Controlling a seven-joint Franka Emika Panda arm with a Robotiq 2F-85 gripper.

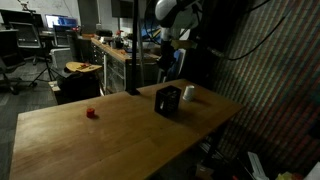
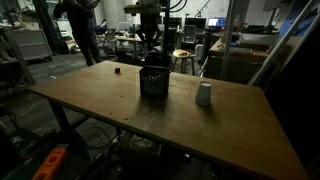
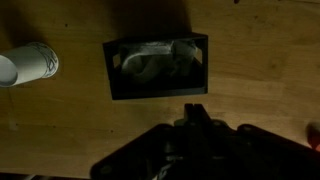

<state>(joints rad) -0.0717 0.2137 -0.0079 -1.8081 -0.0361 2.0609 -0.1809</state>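
A black mesh box stands on the wooden table in both exterior views (image 1: 167, 101) (image 2: 152, 82). In the wrist view the box (image 3: 120, 70) is seen from above and holds a pale crumpled thing (image 3: 160, 60). My gripper (image 3: 196, 108) hangs above the table just beside the box, apart from it. Its fingers are pressed together with nothing between them. It also shows in both exterior views (image 1: 166, 60) (image 2: 150, 45). A white cup (image 3: 30, 65) stands next to the box.
The white cup also shows in both exterior views (image 1: 189, 93) (image 2: 204, 94). A small red object (image 1: 90, 113) (image 2: 117, 70) lies on the table (image 1: 120, 135) away from the box. Chairs, benches and lab gear stand behind the table.
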